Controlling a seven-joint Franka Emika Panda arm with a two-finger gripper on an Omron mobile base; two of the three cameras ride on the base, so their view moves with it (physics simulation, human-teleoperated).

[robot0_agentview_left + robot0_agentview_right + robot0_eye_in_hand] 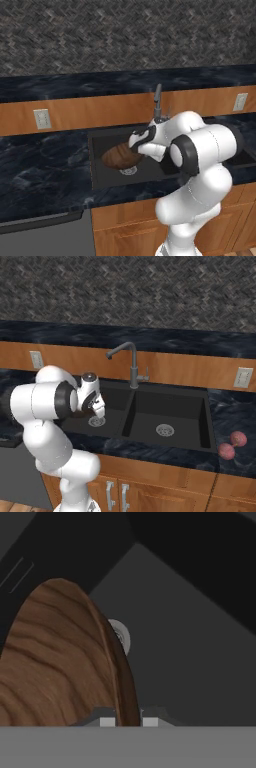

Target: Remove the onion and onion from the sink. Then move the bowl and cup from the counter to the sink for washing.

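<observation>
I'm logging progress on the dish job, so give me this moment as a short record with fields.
bowl: wooden bowl tilted on edge, inside the left basin above its drain
gripper: gripper shut on the bowl's rim
onions: both onions on the counter right of the sink, close together
drains: round metal drain bare in the right basin
cup: cannot tell

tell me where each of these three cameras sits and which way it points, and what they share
Left base view: behind the arm to its left, looking forward and down at the sink; the white arm rises lower right, its gripper holding the bowl.
Right base view: behind, to its right, same sink, faucet, two onions on the counter; arm lower left.
Hand view: on the hand, looking along the fingertips pinching the bowl's rim, a drain beyond.
Shared: sink in all three; bowl in left base and hand views.
</observation>
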